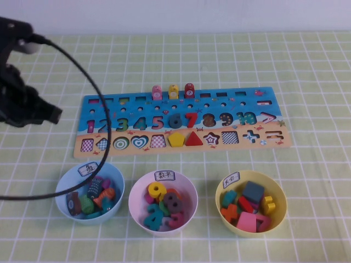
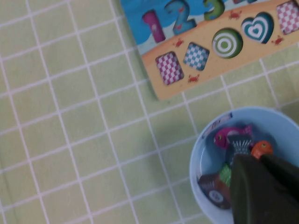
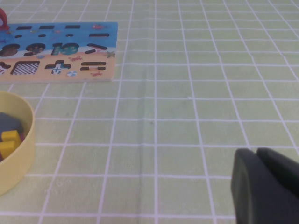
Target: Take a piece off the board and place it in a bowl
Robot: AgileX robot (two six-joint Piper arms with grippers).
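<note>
The pink piece (image 1: 157,92) stands upright on the far edge of the board (image 1: 241,104), beside a similar yellow piece (image 1: 173,91) and a red one (image 1: 190,90). The board's near left corner shows in the left wrist view (image 2: 154,88). The pale blue bowl (image 1: 64,183), labelled on its rim, holds several pieces; it also shows in the left wrist view (image 2: 198,158). My left gripper (image 1: 52,115) hangs raised left of the board; in its wrist view (image 2: 259,158) the fingers are shut and empty above the bowl. My right gripper (image 3: 257,154) is shut, empty, over bare cloth.
A whitish-pink bowl (image 1: 137,189) of number pieces and a yellow bowl (image 1: 222,189) of shape pieces stand in a row with the blue one, nearer me than the board. The yellow bowl's rim shows in the right wrist view (image 3: 28,140). A black cable (image 1: 93,87) arcs from the left arm.
</note>
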